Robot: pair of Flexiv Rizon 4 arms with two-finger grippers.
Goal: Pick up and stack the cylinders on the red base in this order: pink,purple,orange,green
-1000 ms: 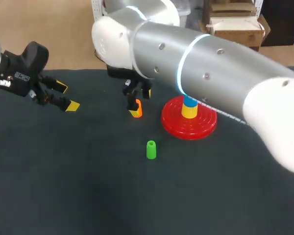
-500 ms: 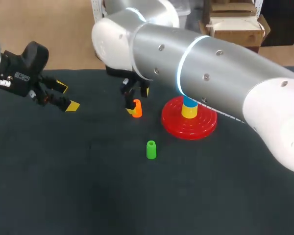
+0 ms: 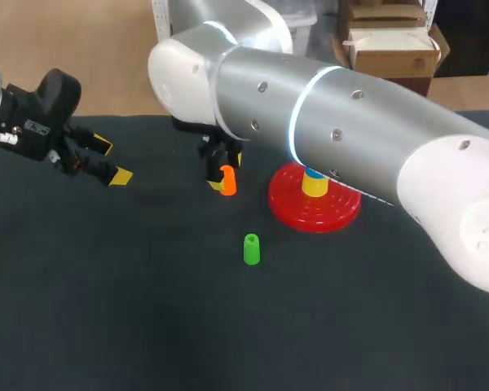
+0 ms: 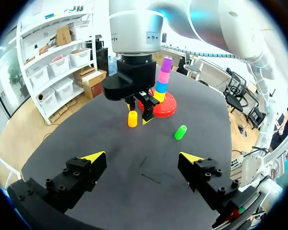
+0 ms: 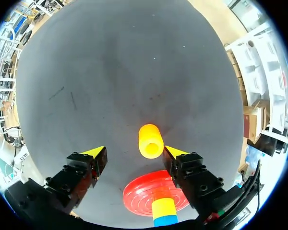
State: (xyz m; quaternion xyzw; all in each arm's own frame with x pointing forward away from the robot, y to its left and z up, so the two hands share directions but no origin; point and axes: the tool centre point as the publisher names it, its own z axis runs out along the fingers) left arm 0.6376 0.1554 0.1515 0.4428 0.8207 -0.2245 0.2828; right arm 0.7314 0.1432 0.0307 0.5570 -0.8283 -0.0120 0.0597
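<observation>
Cylinder (image 5: 150, 140), orange, between the parted right jaws, near red base (image 5: 138, 194)

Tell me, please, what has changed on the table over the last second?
The right tool shifted slightly to the left. Its open fingers began to close, and more of the orange cylinder now shows. Nothing was taken hold of or let go. The orange cylinder, the green cylinder, the red base and the left tool stayed where they were.
</observation>
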